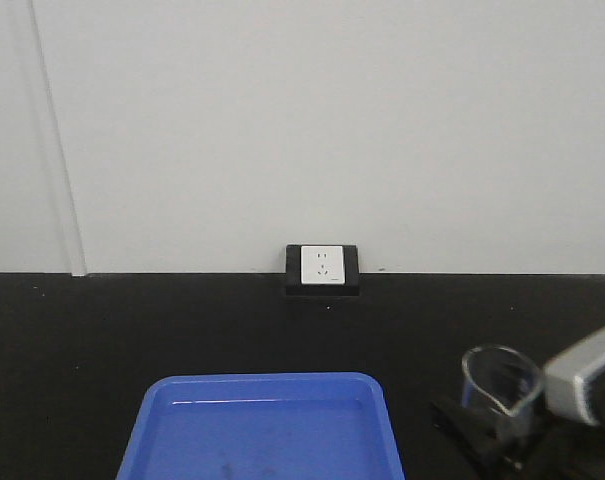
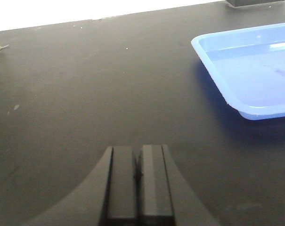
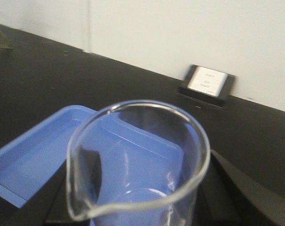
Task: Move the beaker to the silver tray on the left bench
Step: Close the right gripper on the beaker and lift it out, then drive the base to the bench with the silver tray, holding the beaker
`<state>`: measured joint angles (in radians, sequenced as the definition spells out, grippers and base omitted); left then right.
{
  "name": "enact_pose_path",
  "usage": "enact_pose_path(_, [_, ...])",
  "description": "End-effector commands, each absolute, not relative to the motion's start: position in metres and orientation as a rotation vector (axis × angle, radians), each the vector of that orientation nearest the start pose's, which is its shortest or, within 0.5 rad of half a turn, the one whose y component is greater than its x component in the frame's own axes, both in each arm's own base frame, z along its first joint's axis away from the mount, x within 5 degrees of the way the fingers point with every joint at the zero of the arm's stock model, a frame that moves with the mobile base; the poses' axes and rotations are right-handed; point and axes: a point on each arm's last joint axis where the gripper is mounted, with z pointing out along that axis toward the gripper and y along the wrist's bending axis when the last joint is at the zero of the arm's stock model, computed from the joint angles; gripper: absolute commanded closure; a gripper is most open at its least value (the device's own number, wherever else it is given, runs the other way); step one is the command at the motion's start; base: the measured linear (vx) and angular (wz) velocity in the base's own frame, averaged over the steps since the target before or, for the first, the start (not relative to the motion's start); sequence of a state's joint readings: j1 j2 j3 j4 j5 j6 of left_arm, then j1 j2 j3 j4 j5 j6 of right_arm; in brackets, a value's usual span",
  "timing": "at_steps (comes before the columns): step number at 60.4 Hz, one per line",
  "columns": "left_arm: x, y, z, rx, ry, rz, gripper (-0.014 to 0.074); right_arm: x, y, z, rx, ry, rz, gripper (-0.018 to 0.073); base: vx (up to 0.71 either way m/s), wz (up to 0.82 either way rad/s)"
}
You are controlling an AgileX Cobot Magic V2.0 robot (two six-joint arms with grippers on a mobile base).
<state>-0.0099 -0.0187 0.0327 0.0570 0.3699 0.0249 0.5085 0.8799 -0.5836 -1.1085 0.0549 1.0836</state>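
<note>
The right claw [image 3: 142,190] apparently pinches the upright beaker [image 3: 133,150] between its fingers; the left claw [image 2: 138,165] is pressed together.

On my feeds the beaker [image 3: 137,155] shows as clear, colourless glass, and the tray [image 1: 267,430] is a bright, plain blue with no markings I can make out. The counter [image 1: 132,330] is matte black under a plain white wall [image 1: 332,120]. The socket [image 1: 323,264] has a white face in a black frame, and the left gripper [image 2: 138,157] is black all over.
</note>
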Motion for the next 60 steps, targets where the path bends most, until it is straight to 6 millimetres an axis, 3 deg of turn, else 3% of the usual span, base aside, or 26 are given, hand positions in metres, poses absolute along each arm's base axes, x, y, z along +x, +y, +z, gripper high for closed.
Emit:
enact_pose_path(1, [0.054,0.001,0.170,0.071,1.803,0.056,0.0595,0.148,0.074,0.322,-0.401,1.698,0.286,0.0573,0.00,0.00])
enact_pose_path(18, [0.054,0.001,0.170,0.071,1.803,0.056,0.0595,0.120,0.055,0.318,-0.361,1.636,0.273,0.0573,0.00,0.00])
enact_pose_path(60, [0.054,0.001,0.170,0.071,1.803,0.056,0.0595,0.120,0.055,0.318,-0.362,1.635,0.271,0.0571,0.00,0.00])
